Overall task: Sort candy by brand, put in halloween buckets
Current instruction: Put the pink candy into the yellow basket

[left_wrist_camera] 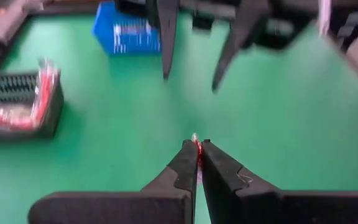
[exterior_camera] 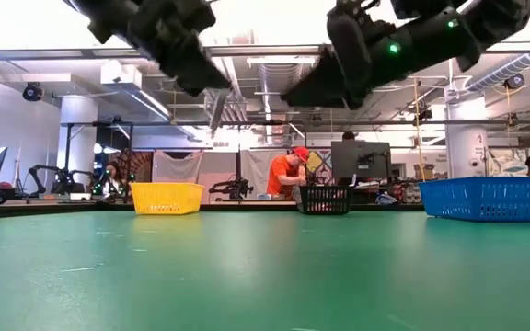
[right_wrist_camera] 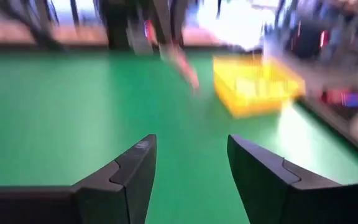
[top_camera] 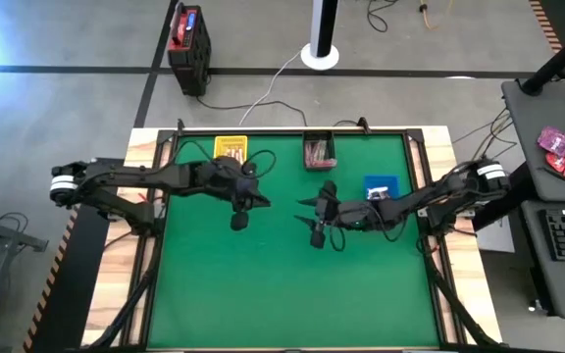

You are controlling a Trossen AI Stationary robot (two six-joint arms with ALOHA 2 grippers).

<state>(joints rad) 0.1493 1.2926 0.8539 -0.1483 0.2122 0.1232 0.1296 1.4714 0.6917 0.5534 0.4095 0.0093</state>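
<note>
My left gripper (top_camera: 260,203) (left_wrist_camera: 197,144) hangs over the middle of the green table, shut on a pink-red candy. My right gripper (top_camera: 304,204) (right_wrist_camera: 191,155) is open and faces it from the right, a short gap away and holding nothing. Both are raised well clear of the table in the low view. The yellow bin (top_camera: 231,149), black bin (top_camera: 319,153) and blue bin (top_camera: 382,186) stand on the table's far half. Red-wrapped candy (left_wrist_camera: 17,115) lies in the black bin. I see no loose candy on the table. My left gripper pinches a pink-red wrapped candy (left_wrist_camera: 196,140) between its two fingertips; only a thin red sliver shows between them. It is lifted clear of the table. Which part of the wrapper is held cannot be told.
The green mat's near half lies bare in front of both arms. A large black-and-red box (top_camera: 189,39) stands on the floor beyond the far edge. People and desks show in the room behind the table in the low view.
</note>
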